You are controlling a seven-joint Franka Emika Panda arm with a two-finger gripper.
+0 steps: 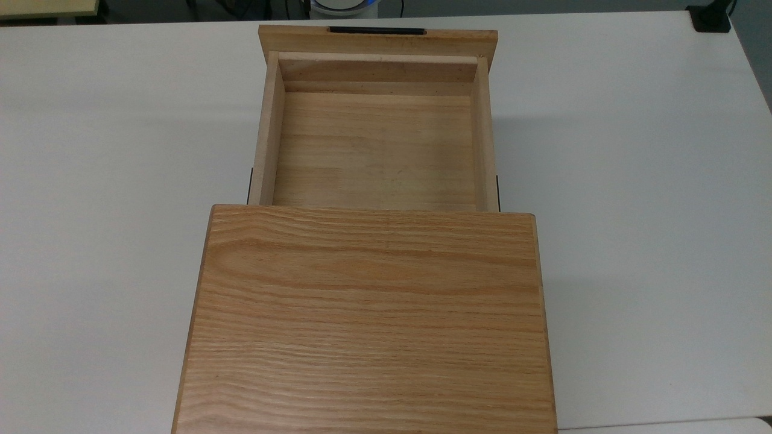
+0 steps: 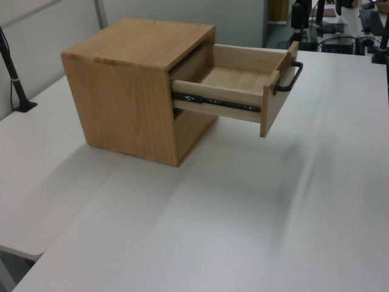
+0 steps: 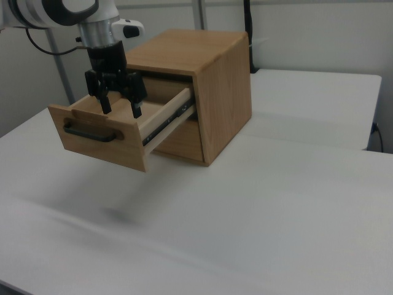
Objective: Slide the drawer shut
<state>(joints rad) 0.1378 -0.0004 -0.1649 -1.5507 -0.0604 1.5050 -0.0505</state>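
The drawer [image 1: 374,150] stands pulled far out of the oak cabinet [image 1: 368,319], and its square tray is empty. A slim black bar handle [image 1: 377,29] sits on the wide front panel. In the left view the drawer [image 2: 243,79] juts right on black rails, handle [image 2: 290,78] outermost. In the right view the drawer [image 3: 123,153] points left with its handle [image 3: 92,134] facing the camera. My gripper [image 3: 121,110] hangs open, fingers pointing down, just above the front panel's top edge. How far it is from the panel in depth I cannot tell.
The cabinet [image 2: 121,103] rests on a white table [image 1: 120,181] with wide bare room on both sides. A black clamp base [image 1: 711,18] sits at the top view's far right corner. A black post [image 2: 12,73] stands at the left view's left.
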